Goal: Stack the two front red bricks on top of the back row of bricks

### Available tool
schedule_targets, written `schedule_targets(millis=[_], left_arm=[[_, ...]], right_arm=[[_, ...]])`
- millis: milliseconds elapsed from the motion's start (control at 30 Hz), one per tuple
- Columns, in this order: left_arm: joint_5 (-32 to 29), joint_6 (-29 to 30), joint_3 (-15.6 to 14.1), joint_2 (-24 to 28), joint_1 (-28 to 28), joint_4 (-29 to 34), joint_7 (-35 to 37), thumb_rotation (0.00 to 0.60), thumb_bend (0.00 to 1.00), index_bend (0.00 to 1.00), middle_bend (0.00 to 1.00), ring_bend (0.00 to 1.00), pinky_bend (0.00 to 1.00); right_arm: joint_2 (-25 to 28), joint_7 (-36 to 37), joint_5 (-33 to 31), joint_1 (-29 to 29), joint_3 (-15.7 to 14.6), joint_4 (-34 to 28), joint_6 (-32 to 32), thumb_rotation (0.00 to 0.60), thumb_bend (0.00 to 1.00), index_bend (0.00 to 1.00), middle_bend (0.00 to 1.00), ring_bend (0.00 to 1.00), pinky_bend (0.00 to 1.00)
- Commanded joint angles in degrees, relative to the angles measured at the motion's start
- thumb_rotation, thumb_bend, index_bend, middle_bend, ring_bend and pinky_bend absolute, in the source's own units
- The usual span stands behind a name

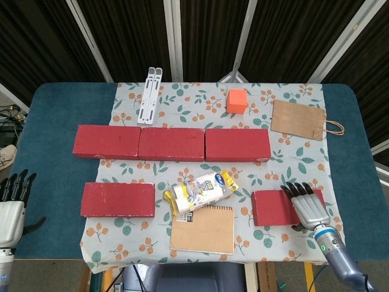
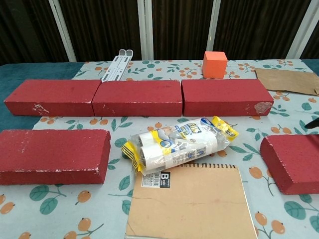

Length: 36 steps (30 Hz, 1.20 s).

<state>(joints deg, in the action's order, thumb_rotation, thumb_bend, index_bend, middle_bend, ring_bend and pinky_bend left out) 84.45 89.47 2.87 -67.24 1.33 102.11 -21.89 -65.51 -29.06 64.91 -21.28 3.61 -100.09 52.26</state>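
Red bricks are what you are working with: three lie end to end as the back row, running across the middle of the flowered cloth on the blue surface. The two front ones sit nearer you, well apart from each other. The left front brick lies flat on the cloth's left part, with nothing touching it. The right front brick lies flat toward the cloth's right edge.

Your right hand is over the right end of that brick, back of the hand up, fingers spread and pointing away from you along its top. It has hold of nothing; whether the fingers actually touch the brick, the head view cannot settle. In the chest view only a dark fingertip shows at the right edge, above the brick.

Your left hand is low at the left edge of the head view, off the surface's near corner, fingers straight and apart, thumb out to the side, empty.

Between the front bricks lie a wrapped pack of rolls and, just nearer you, a brown notebook. Behind the back row are a white folding stand, an orange cube and a brown paper bag
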Motion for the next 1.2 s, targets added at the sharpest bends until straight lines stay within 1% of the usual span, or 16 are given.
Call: schedule_targets(millis=[33,233,333,633,767,1000,1100,1200], left_arm=[[0.06,-0.14,-0.14,-0.35,0.10,0.11,-0.69,0.600,0.00,0.05,0.00,0.00,0.06],[-0.06,-0.39,-0.26,-0.80,0.25,0.32,-1.63,0.600,0.00,0.05,0.00,0.00,0.06],[-0.26,-0.45,-0.21,-0.97,0.30,0.29,-1.95,0.600,0.00,0.05,0.00,0.00,0.06],[-0.73,-0.50,-0.06,-0.99,0.37,0.32,-2.07,0.600,0.00,0.05,0.00,0.00,0.06],[-0.93,-0.55,-0.02,-0.90,0.38,0.36,-1.95,0.600,0.00,0.05,0.00,0.00,0.06],[-0.90,-0.46,-0.06,-0.72,0.36,0.42,-1.66,0.600,0.00,0.05,0.00,0.00,0.06],[-1.07,-0.49,-0.02,-0.62,0.35,0.45,-1.48,0.600,0.00,0.05,0.00,0.00,0.06],[-1.25,-0.46,0.08,-0.46,0.33,0.49,-1.11,0.600,0.00,0.05,0.00,0.00,0.06]], right_arm=[[0.54,-0.38,-1.41,-1.08,0.04,-0.09,-1.41,0.600,0.06,0.00,0.00,0.00,0.00],[0.63,-1.52,-3.27,-2.96,-0.52,0.08,-3.01,0.600,0.06,0.00,0.00,0.00,0.00],[0.49,-2.11,-3.95,-3.53,-0.85,-0.08,-3.07,0.600,0.06,0.00,0.04,0.01,0.00],[-0.50,-4.12,-5.58,-4.81,-1.70,-0.47,-1.98,0.600,0.06,0.01,0.17,0.09,0.00],[-0.66,-5.02,-6.17,-5.32,-2.08,-0.93,-1.46,0.600,0.06,0.06,0.17,0.09,0.00],[-0.34,-6.44,-6.65,-5.90,-2.65,-2.40,0.09,0.600,0.06,0.09,0.17,0.10,0.00],[0.39,-6.78,-6.80,-6.19,-2.50,-3.62,0.77,0.600,0.06,0.10,0.18,0.10,0.00],[2.33,-7.66,-7.20,-6.74,-1.98,-6.00,1.90,0.600,0.06,0.12,0.19,0.10,0.00]])
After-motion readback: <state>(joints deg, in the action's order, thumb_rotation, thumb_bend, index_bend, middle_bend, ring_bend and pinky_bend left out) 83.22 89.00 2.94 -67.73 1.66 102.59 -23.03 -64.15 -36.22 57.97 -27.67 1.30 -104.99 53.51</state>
